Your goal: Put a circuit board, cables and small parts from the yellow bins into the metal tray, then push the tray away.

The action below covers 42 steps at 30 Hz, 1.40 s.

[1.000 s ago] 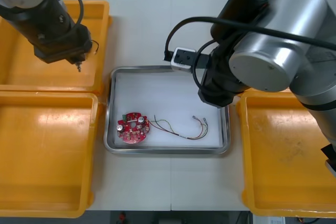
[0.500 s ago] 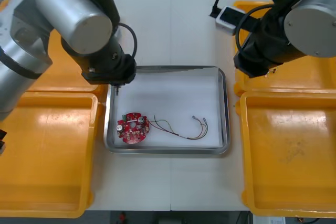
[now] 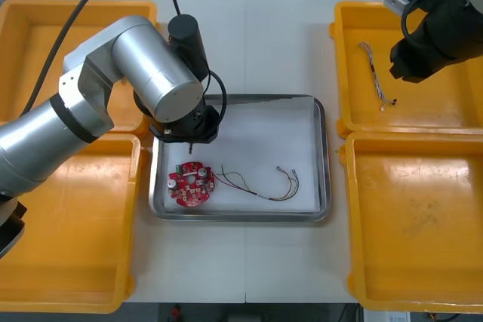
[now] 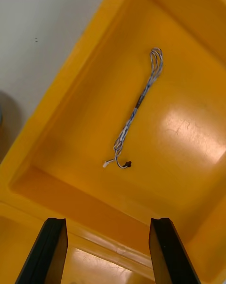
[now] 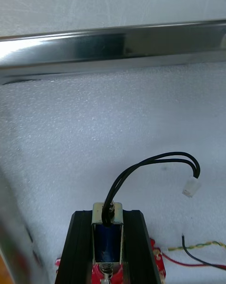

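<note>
The left gripper (image 3: 190,142), clamped on a metal part (image 5: 108,237), hangs at 12 o'clock of the board (image 3: 191,185); the right gripper (image 4: 108,227), fingers apart, faces the cable (image 4: 136,107).

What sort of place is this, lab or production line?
Probably an electronics kitting bench: yellow bins flank a metal tray holding a red circuit board; left hand holds a small metal part over it, right hand hangs open over a twisted cable.

Light: bright, even, overhead.
Glare: white streak on the metal tray (image 5: 113,42) rim; pale sheen on the yellow bin (image 4: 188,124) floor.
Shadows: grey patch on the surface (image 4: 47,20) beside that bin; faint under the black cable (image 5: 155,161) of the small metal part (image 5: 107,230) clamped in the left tool (image 5: 107,214).
</note>
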### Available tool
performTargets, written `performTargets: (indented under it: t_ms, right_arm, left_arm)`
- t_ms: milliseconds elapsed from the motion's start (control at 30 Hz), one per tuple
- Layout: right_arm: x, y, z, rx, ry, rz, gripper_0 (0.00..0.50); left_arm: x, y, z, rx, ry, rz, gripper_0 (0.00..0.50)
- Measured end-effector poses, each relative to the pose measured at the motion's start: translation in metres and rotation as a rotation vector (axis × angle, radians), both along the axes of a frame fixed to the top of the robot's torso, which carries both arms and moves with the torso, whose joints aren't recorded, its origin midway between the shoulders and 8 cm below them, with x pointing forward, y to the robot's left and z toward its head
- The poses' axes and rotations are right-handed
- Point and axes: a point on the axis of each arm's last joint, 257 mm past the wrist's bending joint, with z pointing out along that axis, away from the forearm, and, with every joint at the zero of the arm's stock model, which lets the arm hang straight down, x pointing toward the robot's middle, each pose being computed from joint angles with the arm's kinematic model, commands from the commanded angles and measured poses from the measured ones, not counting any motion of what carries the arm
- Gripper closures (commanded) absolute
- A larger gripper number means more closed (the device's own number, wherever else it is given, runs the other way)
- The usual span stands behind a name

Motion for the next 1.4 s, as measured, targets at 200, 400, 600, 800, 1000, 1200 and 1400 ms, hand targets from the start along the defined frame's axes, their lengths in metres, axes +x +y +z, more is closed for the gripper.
performTargets:
  t_ms: [200, 400, 600, 800, 1000, 1200, 1400]
  right_arm:
    - [0.009, -0.029, -0.011, 0.014, 0.061, -0.111, 0.000]
    - [0.015, -0.050, -0.021, 0.017, 0.119, -0.192, 0.000]
    - [0.020, -0.068, -0.025, 0.050, 0.158, -0.282, 0.000]
    - [0.044, -0.070, -0.033, 0.145, 0.109, -0.311, 0.000]
    - [0.073, -0.072, -0.037, 0.195, 0.067, -0.330, 0.000]
    - [0.097, -0.063, -0.041, 0.258, 0.044, -0.341, 0.000]
    - [0.115, -0.046, -0.051, 0.332, 0.023, -0.378, 0.000]
  left_arm:
    - [0.011, 0.001, -0.015, -0.016, -0.006, 0.013, 0.500]
    - [0.016, 0.005, -0.019, -0.012, -0.011, 0.031, 0.188]
    - [0.017, 0.006, -0.019, -0.010, -0.013, 0.032, 0.000]
    - [0.017, 0.006, -0.019, -0.010, -0.014, 0.031, 0.000]
    - [0.006, 0.004, -0.011, 0.010, 0.000, 0.015, 0.000]
    - [-0.008, -0.001, 0.020, -0.010, 0.008, 0.004, 0.000]
    - [-0.007, 0.004, 0.056, -0.068, -0.004, 0.035, 0.000]
